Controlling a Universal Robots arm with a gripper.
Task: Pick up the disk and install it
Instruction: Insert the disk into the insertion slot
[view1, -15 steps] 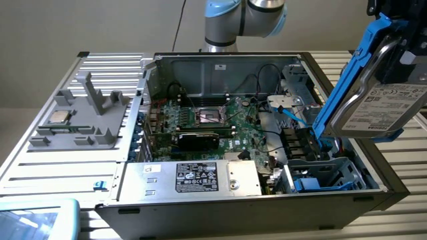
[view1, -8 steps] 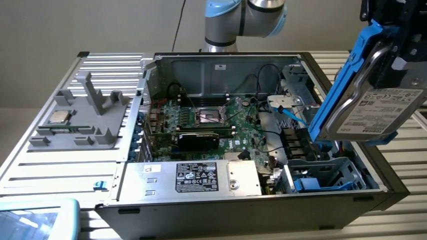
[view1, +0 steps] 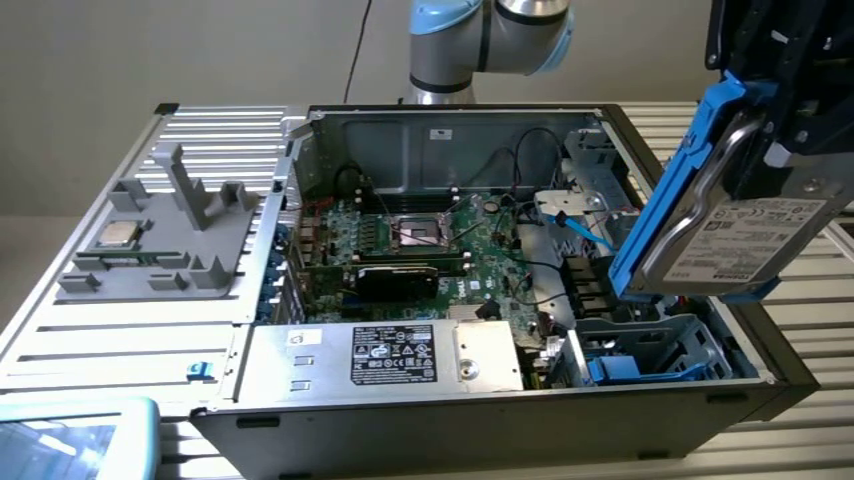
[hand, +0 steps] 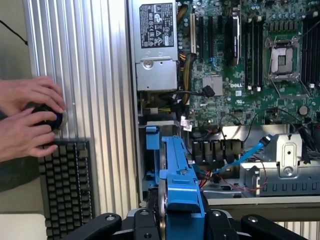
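My claw clamped on the disk, blue carrier edge in my grip, disk held tilted in the air, above the open computer case, over its drive bay, apart from the motherboard, a person's hands beside a keyboard.

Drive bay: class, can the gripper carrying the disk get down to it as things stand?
Probably yes: the gripper holds the disk above the drive bay, which is open on top, with nothing between them; a blue cable runs close by.
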